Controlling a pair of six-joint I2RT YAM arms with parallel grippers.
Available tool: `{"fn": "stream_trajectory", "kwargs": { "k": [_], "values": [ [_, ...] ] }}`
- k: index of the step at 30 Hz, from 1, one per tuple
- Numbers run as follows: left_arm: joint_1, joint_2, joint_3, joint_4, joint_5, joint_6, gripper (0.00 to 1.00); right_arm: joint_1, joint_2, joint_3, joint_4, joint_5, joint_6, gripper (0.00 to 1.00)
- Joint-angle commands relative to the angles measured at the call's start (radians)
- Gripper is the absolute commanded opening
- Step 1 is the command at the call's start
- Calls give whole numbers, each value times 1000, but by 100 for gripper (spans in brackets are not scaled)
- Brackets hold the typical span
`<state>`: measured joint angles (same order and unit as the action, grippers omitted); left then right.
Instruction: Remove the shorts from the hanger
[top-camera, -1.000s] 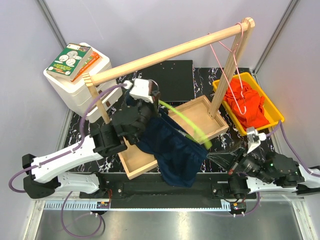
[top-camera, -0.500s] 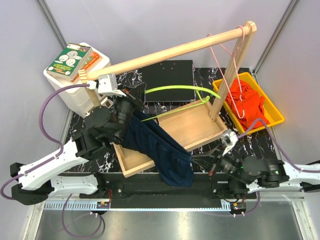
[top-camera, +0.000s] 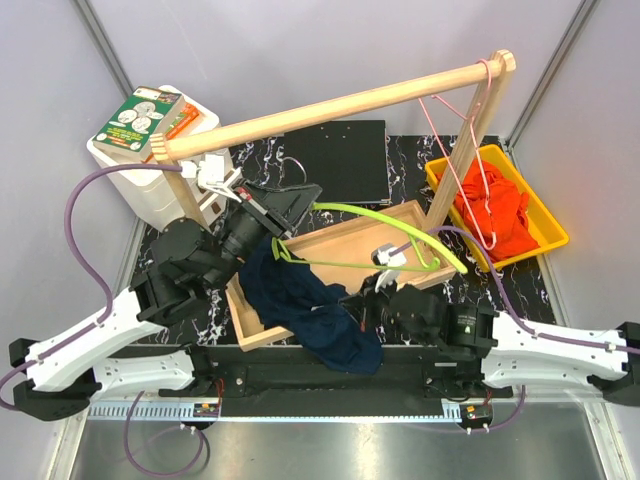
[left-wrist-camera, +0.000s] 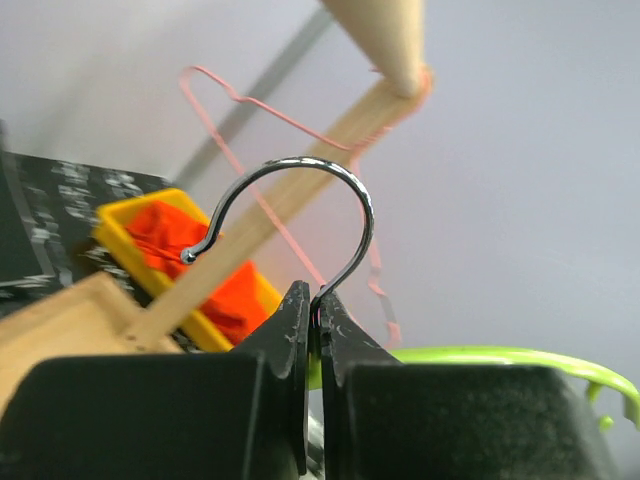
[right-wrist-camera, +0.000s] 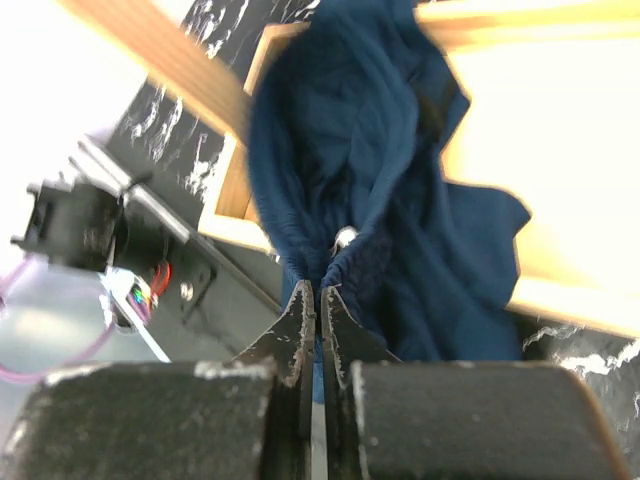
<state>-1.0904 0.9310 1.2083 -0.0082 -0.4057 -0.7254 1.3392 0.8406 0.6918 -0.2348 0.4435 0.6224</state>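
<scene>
Left gripper (left-wrist-camera: 312, 300) clamps the steel hook (left-wrist-camera: 300, 160), the green hanger (left-wrist-camera: 480, 357) stretching away rightward. Right gripper (right-wrist-camera: 318, 295) pinches a fold of the navy shorts (right-wrist-camera: 350, 150), whose length runs from its jaws toward the left jaws, across the wooden tray (top-camera: 345, 245).

Black marbled table (top-camera: 405, 155). Resting directly on it: wooden tray (top-camera: 345, 238) at centre, yellow bin (top-camera: 533, 200) at 2 o'clock, black mat (top-camera: 340, 155) at 12 o'clock, white box (top-camera: 150, 190) at 10 o'clock.

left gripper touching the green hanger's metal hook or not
Touching. The left wrist view shows the left gripper shut on the stem of the metal hook, with no gap on either side.
</scene>
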Motion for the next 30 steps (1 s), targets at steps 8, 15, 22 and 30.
{"fn": "stream_trajectory", "kwargs": {
  "k": [8,15,22,30],
  "values": [
    [9,-118,-29,44,174,-158,0,-366,182,161,137,-356,-10,0],
    [9,-153,-38,10,203,-125,0,-617,437,398,37,-603,57,0],
    [9,-162,-50,-33,238,-106,0,-618,617,424,-101,-735,-24,100],
    [9,-184,-89,-39,234,-91,0,-493,580,230,-97,-586,-130,99]
  ]
}}
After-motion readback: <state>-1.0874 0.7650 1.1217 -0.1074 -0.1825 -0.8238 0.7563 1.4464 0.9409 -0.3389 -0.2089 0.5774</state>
